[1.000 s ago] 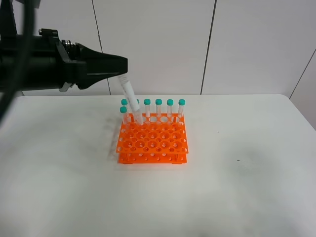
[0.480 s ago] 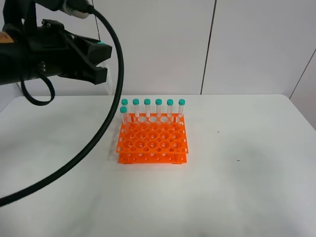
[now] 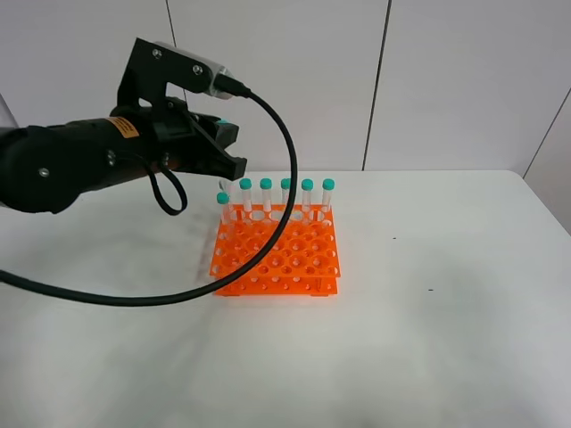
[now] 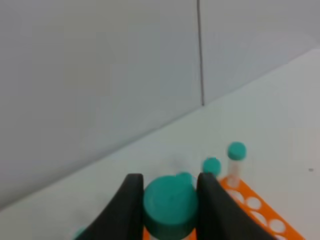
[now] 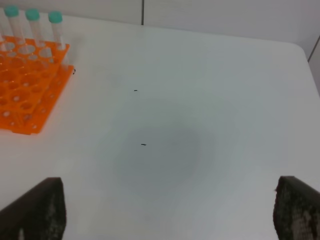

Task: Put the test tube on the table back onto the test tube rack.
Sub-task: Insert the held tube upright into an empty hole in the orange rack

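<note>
My left gripper (image 4: pixel 169 186) is shut on the teal cap of the test tube (image 4: pixel 170 207), which sits between its two black fingers. In the exterior high view this gripper (image 3: pixel 228 153) hovers just above the back-left corner of the orange test tube rack (image 3: pixel 275 254), and the held tube is almost fully hidden by it. Several teal-capped tubes (image 3: pixel 286 189) stand in the rack's back row. The rack (image 5: pixel 22 85) also shows in the right wrist view. My right gripper (image 5: pixel 170 200) is open and empty over the white table (image 5: pixel 165 115), right of the rack.
A black cable (image 3: pixel 268 223) from the left arm loops down across the front of the rack. White wall panels (image 3: pixel 446 80) stand behind the table. The table's right edge (image 3: pixel 544 201) lies near the wall.
The left arm has swung and turned, and now sits over the rack's back-left corner. The tube, slanted and plainly visible a second ago, is now hidden behind the gripper.
</note>
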Available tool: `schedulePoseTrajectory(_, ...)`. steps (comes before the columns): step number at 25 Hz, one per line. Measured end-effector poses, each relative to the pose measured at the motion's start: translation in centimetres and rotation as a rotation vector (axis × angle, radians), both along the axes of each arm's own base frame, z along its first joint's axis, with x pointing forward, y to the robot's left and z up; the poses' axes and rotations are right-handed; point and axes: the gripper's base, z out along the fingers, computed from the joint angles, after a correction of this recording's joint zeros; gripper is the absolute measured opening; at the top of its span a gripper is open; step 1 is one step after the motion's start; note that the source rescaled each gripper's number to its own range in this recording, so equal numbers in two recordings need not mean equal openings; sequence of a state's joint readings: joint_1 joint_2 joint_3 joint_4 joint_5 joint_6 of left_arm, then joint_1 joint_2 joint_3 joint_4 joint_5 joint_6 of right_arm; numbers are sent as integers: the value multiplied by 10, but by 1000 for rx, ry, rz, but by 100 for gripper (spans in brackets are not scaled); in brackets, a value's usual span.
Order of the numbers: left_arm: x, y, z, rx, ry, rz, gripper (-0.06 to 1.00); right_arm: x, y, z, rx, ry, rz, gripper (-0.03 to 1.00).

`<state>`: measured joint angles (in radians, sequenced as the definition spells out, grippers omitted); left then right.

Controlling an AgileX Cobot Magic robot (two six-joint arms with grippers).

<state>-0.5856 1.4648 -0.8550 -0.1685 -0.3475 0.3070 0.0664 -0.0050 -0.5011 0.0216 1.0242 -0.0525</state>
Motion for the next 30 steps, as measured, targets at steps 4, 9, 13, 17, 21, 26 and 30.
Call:
schedulePoseTrajectory(4, 1, -13, -12, 17, 3, -69, 0, 0, 0, 0, 0, 0, 0, 91)
schedulePoseTrajectory(9, 17, -19, -40, 60, 41, -85, 0, 0, 0, 0, 0, 0, 0, 91)
schedulePoseTrajectory(13, 36, -20, -48, 30, 16, -59, 0, 0, 0, 0, 0, 0, 0, 91)
schedulePoseTrajectory(17, 55, -18, -55, 3, 0, -24, 0, 0, 0, 0, 0, 0, 0, 91)
schedulePoseTrajectory(21, 66, -8, -66, -34, 24, 24, 0, 0, 0, 0, 0, 0, 0, 91)
schedulePoseTrajectory(26, 71, 2, -72, -59, 21, 56, 0, 0, 0, 0, 0, 0, 0, 91)
schedulePoseTrajectory(30, 72, 3, -87, -52, 40, 60, 0, 0, 0, 0, 0, 0, 0, 91)
